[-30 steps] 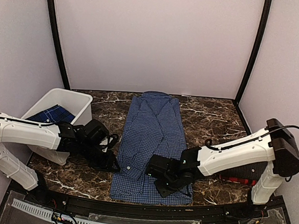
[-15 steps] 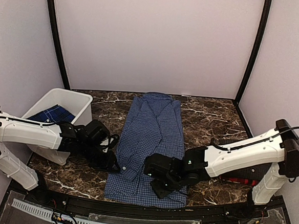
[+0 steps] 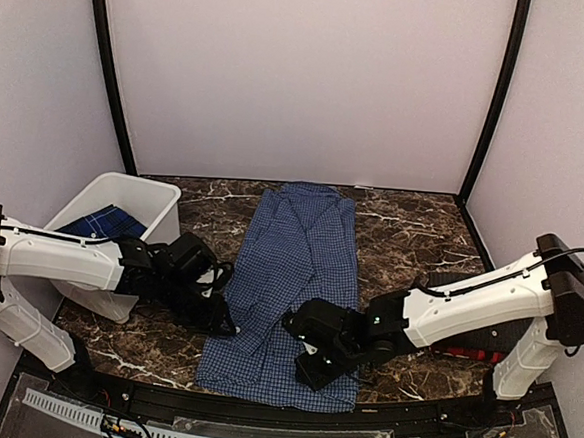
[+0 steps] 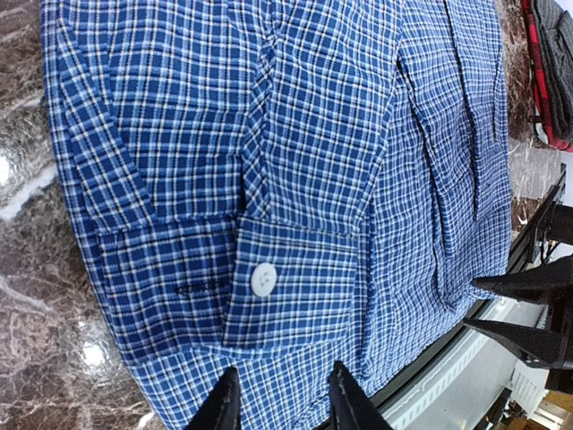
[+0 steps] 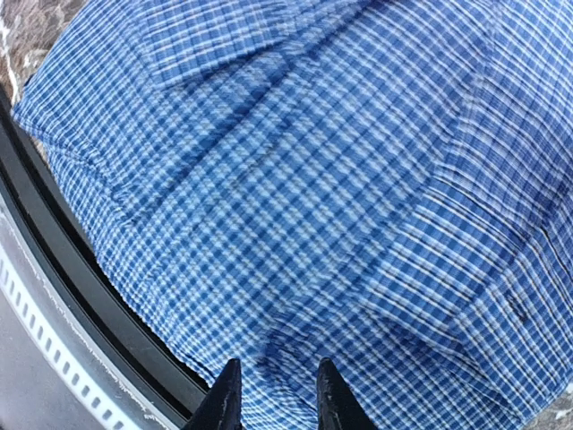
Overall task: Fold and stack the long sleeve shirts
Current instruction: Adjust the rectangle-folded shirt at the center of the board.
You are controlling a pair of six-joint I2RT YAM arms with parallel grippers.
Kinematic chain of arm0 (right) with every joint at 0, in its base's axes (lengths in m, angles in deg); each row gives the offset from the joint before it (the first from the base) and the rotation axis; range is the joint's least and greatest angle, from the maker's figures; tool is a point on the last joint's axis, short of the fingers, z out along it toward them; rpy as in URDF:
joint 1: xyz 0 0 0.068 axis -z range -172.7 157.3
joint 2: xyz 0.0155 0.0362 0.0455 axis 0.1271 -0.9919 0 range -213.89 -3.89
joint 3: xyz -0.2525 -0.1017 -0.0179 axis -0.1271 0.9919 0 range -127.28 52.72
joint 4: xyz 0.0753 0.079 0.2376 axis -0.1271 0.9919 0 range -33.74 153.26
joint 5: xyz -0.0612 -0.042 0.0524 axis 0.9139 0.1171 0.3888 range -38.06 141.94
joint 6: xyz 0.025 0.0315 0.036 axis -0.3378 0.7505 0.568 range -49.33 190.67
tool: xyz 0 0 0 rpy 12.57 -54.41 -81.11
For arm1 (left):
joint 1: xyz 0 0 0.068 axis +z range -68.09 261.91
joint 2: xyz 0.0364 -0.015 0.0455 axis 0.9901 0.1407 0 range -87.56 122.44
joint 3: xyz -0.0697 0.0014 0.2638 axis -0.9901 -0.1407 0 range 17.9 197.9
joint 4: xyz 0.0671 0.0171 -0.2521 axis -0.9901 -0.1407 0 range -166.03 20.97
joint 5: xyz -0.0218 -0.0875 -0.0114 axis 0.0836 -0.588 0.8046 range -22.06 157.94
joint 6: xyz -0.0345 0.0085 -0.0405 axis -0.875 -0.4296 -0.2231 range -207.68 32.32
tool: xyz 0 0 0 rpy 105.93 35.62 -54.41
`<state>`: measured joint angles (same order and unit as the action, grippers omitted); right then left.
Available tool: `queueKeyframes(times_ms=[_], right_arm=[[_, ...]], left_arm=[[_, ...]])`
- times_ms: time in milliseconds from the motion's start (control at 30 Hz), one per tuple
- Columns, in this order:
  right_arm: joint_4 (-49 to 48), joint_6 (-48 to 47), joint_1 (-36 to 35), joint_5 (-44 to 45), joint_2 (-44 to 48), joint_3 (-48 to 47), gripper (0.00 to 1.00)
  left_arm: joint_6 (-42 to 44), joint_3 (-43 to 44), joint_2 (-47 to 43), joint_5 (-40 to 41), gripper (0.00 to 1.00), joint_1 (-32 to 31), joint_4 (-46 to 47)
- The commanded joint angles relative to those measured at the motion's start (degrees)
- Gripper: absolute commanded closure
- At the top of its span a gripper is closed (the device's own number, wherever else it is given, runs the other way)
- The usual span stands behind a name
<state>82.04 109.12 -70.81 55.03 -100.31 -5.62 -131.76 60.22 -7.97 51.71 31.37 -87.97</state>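
A blue-and-white check long sleeve shirt (image 3: 305, 250) lies lengthwise down the middle of the marble table, collar at the far end. My left gripper (image 3: 223, 322) is low at the shirt's left edge. In the left wrist view its fingertips stand apart over the check cloth (image 4: 313, 134), just below a cuff with a white button (image 4: 262, 279). My right gripper (image 3: 312, 366) rests on the shirt's near right part. In the right wrist view it (image 5: 276, 394) is open over flat cloth (image 5: 340, 179). A red-and-black plaid shirt (image 3: 468, 349) lies folded under the right arm.
A white bin (image 3: 158, 195) stands at the left with a dark blue plaid cloth (image 3: 101, 224) inside. A black rail (image 3: 258, 412) runs along the table's near edge, just beyond the shirt's hem. Purple walls close in the back and sides.
The shirt's near half has slid left with the right gripper, and the hem sits further left. The right gripper, shut on the cloth before, now has its fingers apart. The left arm barely moved.
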Motion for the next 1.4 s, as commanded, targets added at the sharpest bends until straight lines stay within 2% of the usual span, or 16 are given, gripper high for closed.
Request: queueKeyframes(times_ms=[0,133,367,567,800,967,1233,1367], right_arm=[[-4.34,1.15,3.48,-4.51,7.07,3.17,0.68],[-5.91,4.43,7.46,-6.72,14.59,8.81,0.58],[-13.58,11.10,16.18,-15.08,24.74,21.39,0.56],[-16.53,13.96,21.69,-19.53,27.72,27.40,0.53],[-21.56,17.48,26.29,-24.08,29.36,33.63,0.52],[-24.21,18.49,28.09,-25.91,28.83,36.11,0.53],[-24.02,17.41,32.47,-27.86,29.57,38.31,0.53],[-23.07,15.83,34.39,-29.01,30.15,39.00,0.53]], left_arm=[[1.45,2.64,-0.81,3.29,0.67,0.13,-3.62],[2.02,2.40,-1.53,4.85,0.64,2.13,-4.91],[5.06,0.11,-1.07,0.34,0.63,8.42,-3.23],[6.74,-1.48,1.38,-3.87,0.60,9.99,-1.85],[4.88,-5.06,3.68,-6.71,0.58,9.94,1.57],[2.23,-7.28,4.89,-8.77,0.68,9.13,5.46],[-2.93,-6.82,7.36,-8.98,0.81,4.34,9.14],[-5.26,-6.35,7.75,-8.89,0.82,1.50,10.24]])
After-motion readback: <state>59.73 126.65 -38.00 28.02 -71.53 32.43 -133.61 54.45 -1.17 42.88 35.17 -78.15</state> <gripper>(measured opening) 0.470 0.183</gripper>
